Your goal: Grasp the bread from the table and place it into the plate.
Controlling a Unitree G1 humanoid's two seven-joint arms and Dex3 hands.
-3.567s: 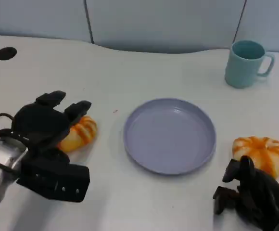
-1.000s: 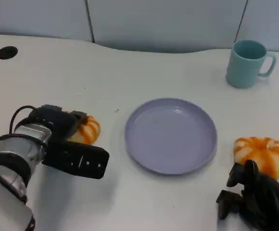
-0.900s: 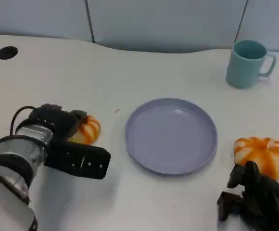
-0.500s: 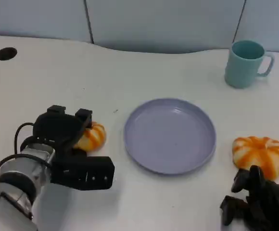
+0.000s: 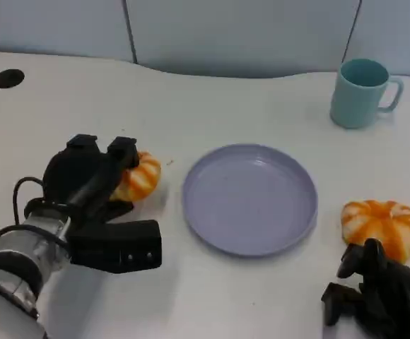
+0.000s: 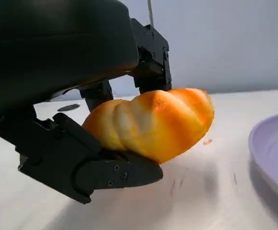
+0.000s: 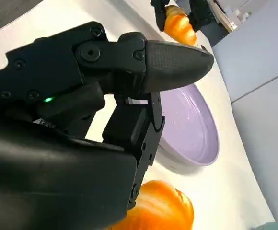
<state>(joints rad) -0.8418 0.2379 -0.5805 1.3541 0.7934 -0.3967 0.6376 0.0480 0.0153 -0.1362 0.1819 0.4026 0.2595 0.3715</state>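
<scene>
An orange striped bread roll [image 5: 141, 177] sits in the grip of my left hand [image 5: 85, 178], left of the plate. In the left wrist view the black fingers [image 6: 105, 170] clamp this roll [image 6: 153, 122] above and below, and it hangs just off the table over its shadow. The round lilac plate [image 5: 249, 198] lies at the table's centre with nothing on it; its rim [image 6: 273, 153] shows beyond the roll. A second orange roll [image 5: 382, 225] rests on the table right of the plate. My right hand [image 5: 378, 298] stays close in front of it, fingers apart, holding nothing.
A teal mug [image 5: 364, 92] stands at the back right. Black round holes [image 5: 8, 78] mark the table's far left and far right. In the right wrist view the plate [image 7: 191, 122] lies beyond my right hand [image 7: 96, 96], the second roll [image 7: 165, 211] beside it.
My left hand has closed around the left roll, raised it slightly and carried it a short way right toward the plate. The right hand has barely moved.
</scene>
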